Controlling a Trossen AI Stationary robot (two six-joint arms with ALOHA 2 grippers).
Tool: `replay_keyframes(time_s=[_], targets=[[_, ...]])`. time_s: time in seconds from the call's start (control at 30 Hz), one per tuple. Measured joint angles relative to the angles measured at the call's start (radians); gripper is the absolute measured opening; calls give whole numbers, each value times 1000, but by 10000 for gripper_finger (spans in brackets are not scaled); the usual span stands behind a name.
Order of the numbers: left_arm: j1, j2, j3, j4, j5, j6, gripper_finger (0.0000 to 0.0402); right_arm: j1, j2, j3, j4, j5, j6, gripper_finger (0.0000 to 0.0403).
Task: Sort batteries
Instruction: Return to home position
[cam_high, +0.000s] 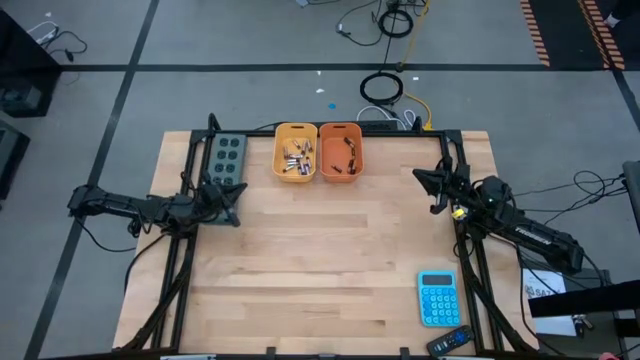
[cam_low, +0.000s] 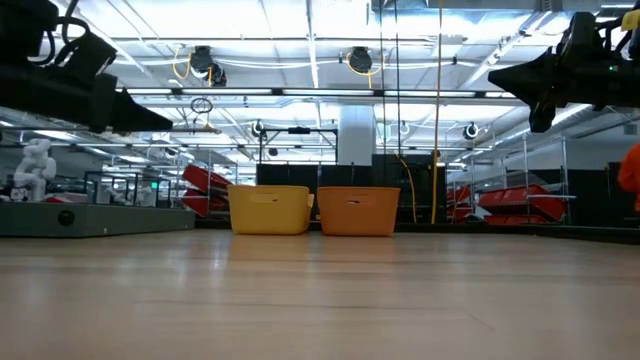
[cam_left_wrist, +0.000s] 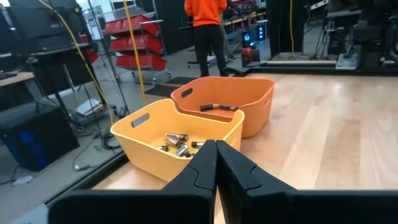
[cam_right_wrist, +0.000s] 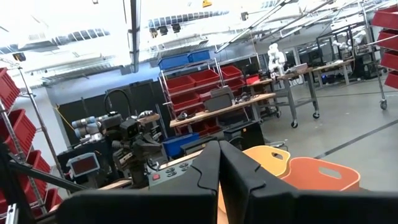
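Two bins stand side by side at the table's far edge: a yellow bin (cam_high: 295, 153) and an orange bin (cam_high: 340, 151). Several small silvery batteries (cam_high: 297, 157) lie in the yellow bin (cam_left_wrist: 177, 138), and a few dark batteries (cam_high: 349, 158) lie in the orange bin (cam_left_wrist: 219, 107). My left gripper (cam_high: 238, 192) hovers shut near the table's left edge, short of the yellow bin; its fingertips (cam_left_wrist: 216, 149) meet. My right gripper (cam_high: 420, 176) hovers shut near the right edge, raised off the table, fingertips (cam_right_wrist: 219, 148) together. Neither holds anything.
A grey power strip with rows of outlets sits left of the yellow bin. A blue calculator (cam_high: 437, 298) and a dark remote (cam_high: 450, 342) lie near the near right corner. A person in orange (cam_left_wrist: 207, 25) stands beyond the table. Bare wood (cam_high: 320, 250) spans the middle.
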Motion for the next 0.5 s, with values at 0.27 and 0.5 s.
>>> replay_keyframes(time_s=[0.27,0.5], targets=[[0,0,0,-7,9,1,10,0,0,0,0,0,0,0],[0,0,-1,-7,9,1,10,0,0,0,0,0,0,0]])
